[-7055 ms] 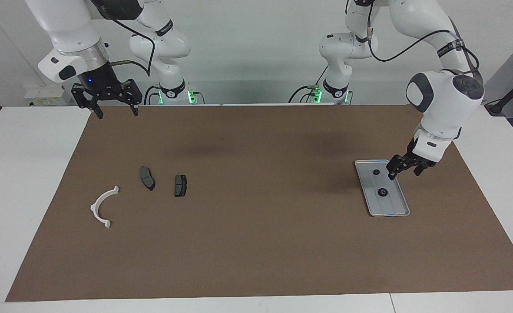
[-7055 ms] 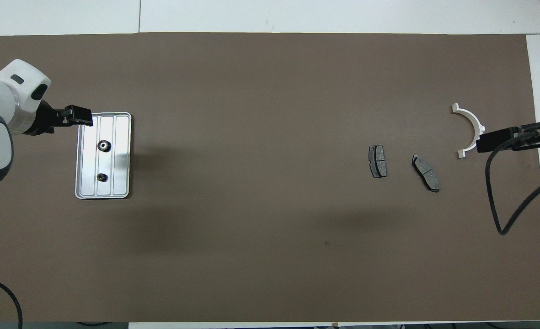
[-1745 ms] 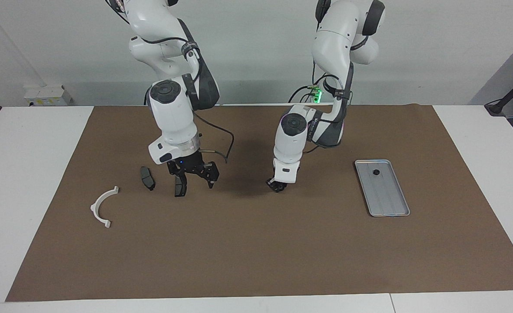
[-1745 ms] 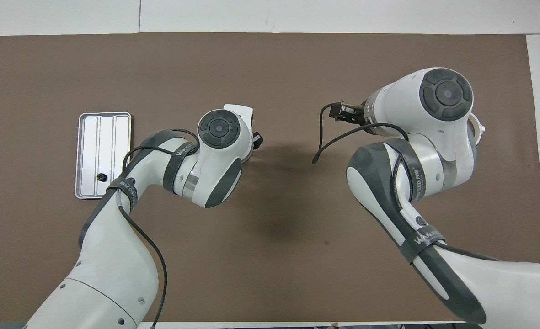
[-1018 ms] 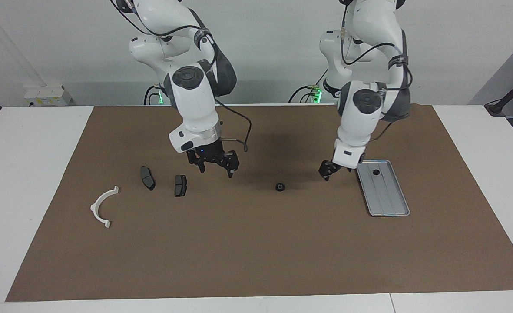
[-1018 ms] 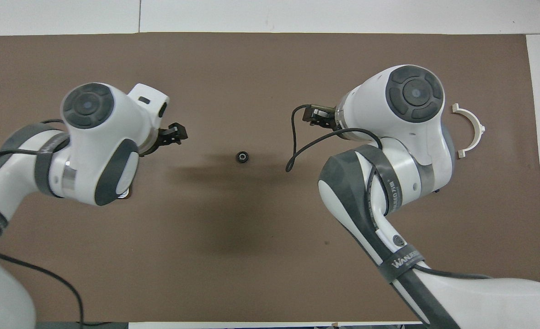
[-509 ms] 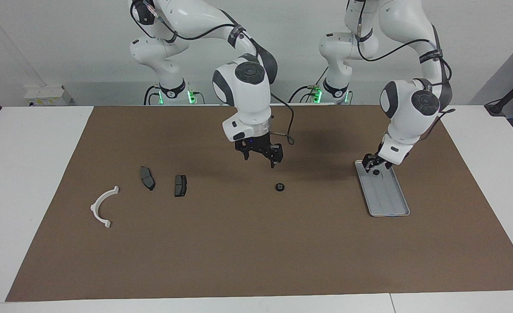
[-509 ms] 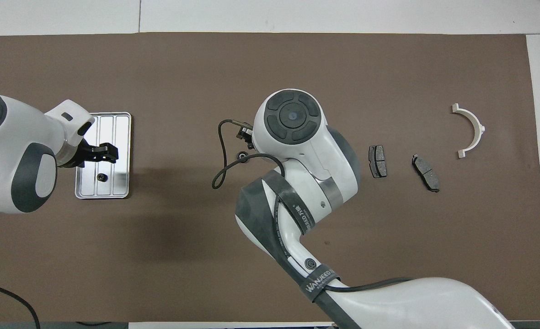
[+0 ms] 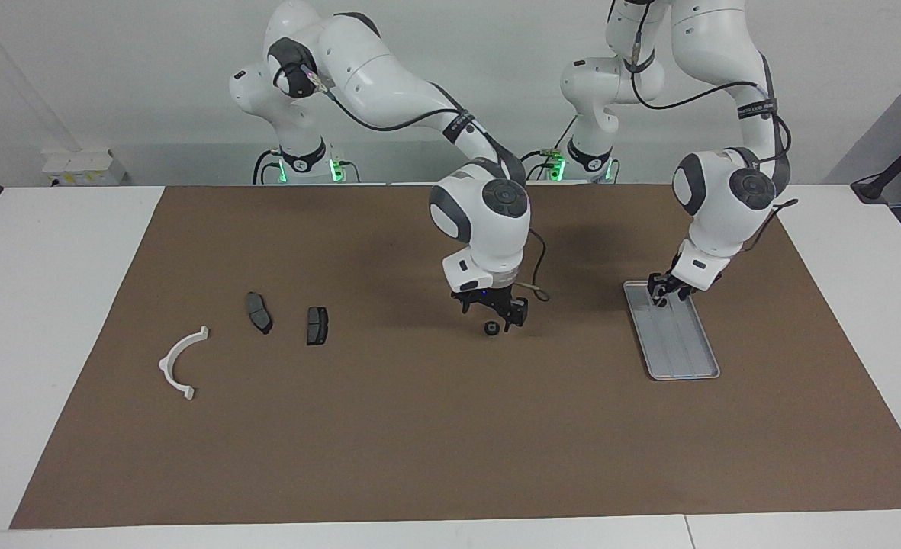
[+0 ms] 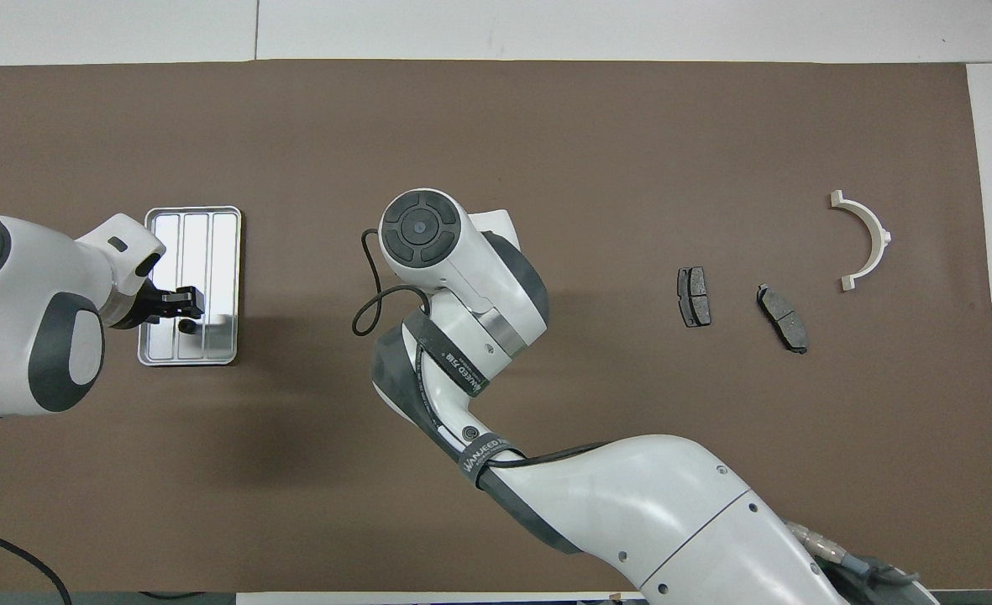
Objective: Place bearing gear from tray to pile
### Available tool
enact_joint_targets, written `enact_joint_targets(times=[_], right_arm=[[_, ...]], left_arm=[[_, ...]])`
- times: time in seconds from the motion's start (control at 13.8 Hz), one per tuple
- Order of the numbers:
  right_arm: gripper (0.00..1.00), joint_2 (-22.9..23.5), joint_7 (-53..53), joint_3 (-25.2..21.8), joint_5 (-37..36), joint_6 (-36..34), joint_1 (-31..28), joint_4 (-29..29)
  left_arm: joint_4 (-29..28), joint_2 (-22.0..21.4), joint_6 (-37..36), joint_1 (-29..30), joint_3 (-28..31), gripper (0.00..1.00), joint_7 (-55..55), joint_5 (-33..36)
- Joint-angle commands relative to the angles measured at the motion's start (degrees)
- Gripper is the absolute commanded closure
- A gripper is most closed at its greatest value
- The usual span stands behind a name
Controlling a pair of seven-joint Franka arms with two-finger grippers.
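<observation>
R gripper point(image 9: 495, 316) is down w/ fingers wide around the bearing gear point(image 9: 490, 328) mid-mat, holding nothing yet, so imo center then squeeze; L gripper point(image 9: 659, 293) over the tray point(image 9: 683, 358), can't tell its grip.

Right arm stretched out to mid-bench, wrist pointing straight down, right gripper point(image 9: 493, 317) low, fingers spread apart. Left arm bent at its own end of the bench, forearm sloping down, left gripper point(image 9: 659, 294) low with wrist straight down; how its fingers stand can't be made out.
</observation>
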Motion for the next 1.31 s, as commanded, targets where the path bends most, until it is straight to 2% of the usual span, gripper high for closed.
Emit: enact_joint_targets(times=[0.0, 0.51, 1.02, 1.24], right_arm=[[0.00, 1.7, 0.8, 0.2, -1.1, -0.4, -0.2, 2.4], [0.00, 3.3, 0.7, 0.4, -0.4, 2.5, 0.2, 1.6], [0.01, 3.2, 0.3, 1.5, 1.8, 2.5, 0.6, 0.5], [0.03, 3.2, 0.0, 1.5, 1.8, 5.4, 0.4, -1.5]], left_arm=[[-2.6, -1.3, 2.2, 0.8, -0.7, 0.42, -1.4, -0.6], [-5.5, -0.9, 5.8, 1.7, -0.7, 0.49, -1.2, -0.6], [-5.8, -0.6, 6.5, 1.7, -0.7, 0.53, -1.6, -0.6], [-6.6, -0.4, 8.1, 1.6, -0.7, 0.55, -1.7, -0.6]])
